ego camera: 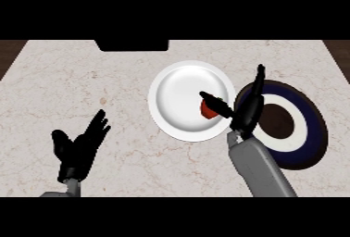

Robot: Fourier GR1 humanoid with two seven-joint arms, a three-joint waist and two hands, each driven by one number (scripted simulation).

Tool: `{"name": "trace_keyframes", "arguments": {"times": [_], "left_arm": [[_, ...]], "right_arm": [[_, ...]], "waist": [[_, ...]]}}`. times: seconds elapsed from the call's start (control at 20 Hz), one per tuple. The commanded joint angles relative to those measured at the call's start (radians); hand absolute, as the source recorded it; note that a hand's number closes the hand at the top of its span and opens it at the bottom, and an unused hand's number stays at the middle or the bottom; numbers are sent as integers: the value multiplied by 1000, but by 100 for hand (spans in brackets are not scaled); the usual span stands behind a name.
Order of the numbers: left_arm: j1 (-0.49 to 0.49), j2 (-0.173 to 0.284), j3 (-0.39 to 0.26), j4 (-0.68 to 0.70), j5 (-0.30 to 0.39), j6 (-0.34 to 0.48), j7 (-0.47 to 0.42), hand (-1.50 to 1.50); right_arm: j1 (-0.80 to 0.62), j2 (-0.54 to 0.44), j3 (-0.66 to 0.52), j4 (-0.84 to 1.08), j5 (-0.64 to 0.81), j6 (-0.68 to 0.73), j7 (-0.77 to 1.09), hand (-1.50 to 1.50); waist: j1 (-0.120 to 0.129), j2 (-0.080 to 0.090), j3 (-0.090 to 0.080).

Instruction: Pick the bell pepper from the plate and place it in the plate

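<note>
Two plates [179, 78] [309, 121], one bell pepper [206, 109]

The table [82, 83] has a pale, beige top with a marbled look, crossed by thin reddish-brown veins. It narrows toward the far side, and its left and right edges slant inward. Beyond those edges, in the upper corners, lies a dark brown floor [10, 51]. At the table's far edge, left of the middle, sits a black block [132, 45] with rounded lower corners; what it is cannot be told.
</note>
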Motion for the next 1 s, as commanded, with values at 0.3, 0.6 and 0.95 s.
{"name": "trace_keyframes", "arguments": {"times": [0.3, 0.6, 0.95], "left_arm": [[36, -21, -9, 43, -31, 2, -11, 0], [49, -22, -6, -11, -29, -5, 28, 0], [-56, -36, 28, 34, -38, -5, 78, 0]], "right_arm": [[443, -95, 200, -406, -58, 159, -92, -150], [597, -88, 304, -498, 128, 122, 10, -150], [687, -60, 333, -516, 174, 107, -27, -150]], "waist": [[-11, 3, -9], [-5, 3, -10], [-5, 5, -9]]}}
